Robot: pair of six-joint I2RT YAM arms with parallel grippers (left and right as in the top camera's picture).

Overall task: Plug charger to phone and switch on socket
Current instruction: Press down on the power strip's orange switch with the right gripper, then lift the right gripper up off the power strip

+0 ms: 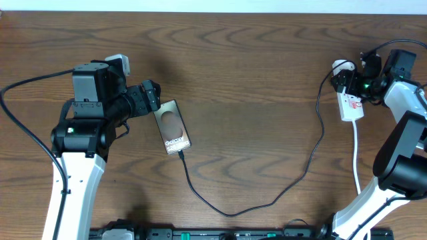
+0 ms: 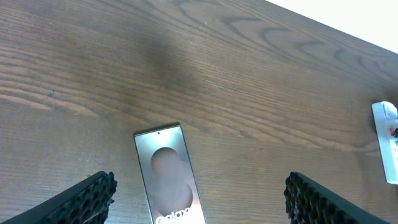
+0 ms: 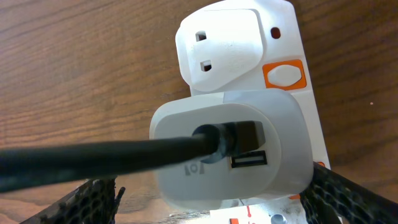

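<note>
The phone [image 1: 172,127] lies back-up on the table, its "Galaxy" lettering showing. The charger's black cable [image 1: 267,200] runs from the phone's near end in a loop to the white adapter [image 1: 342,67]. That adapter [image 3: 236,149] sits plugged into the white socket strip [image 3: 249,43], below an orange-rimmed switch [image 3: 284,76]. My left gripper [image 1: 155,100] hovers open over the phone's far end, and the phone [image 2: 168,174] lies well below its fingers [image 2: 87,199]. My right gripper [image 3: 217,202] is open. Its fingers [image 3: 348,199] flank the adapter without gripping it.
The socket strip [image 1: 350,103] lies at the far right, and its white cord [image 1: 355,153] trails toward the front edge. It also shows at the right edge of the left wrist view as a white strip [image 2: 388,143]. Bare wooden table [image 1: 253,100] lies between the arms.
</note>
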